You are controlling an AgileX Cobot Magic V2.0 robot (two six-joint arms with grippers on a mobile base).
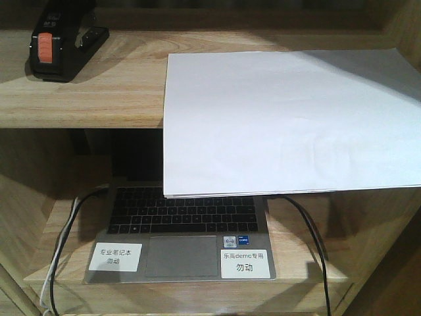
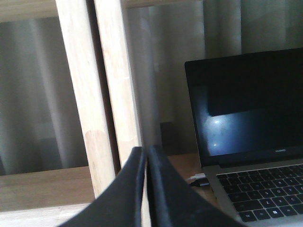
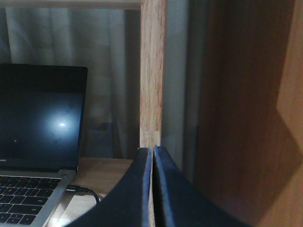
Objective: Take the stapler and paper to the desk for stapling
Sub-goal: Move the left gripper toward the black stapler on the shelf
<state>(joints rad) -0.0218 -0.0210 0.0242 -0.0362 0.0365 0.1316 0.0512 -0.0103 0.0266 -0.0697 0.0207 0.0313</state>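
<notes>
An office-like demo corner: a light wood shelf unit point(image 1: 99, 99) holds an open laptop point(image 1: 181, 210) with printed labels point(image 1: 247, 263), a stapler point(image 1: 62, 46) at 10 o'clock and white paper point(image 1: 283, 125) at 2 o'clock.

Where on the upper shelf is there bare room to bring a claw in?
Bare wood on the upper shelf lies between the stapler and the paper. The lower shelf is crowded: laptop, cables on both sides.

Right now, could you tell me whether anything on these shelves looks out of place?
Yes: the paper overhangs the front edge of the upper shelf, jutting out above the laptop below. The stapler sits fully on that shelf; nothing else stands out.
</notes>
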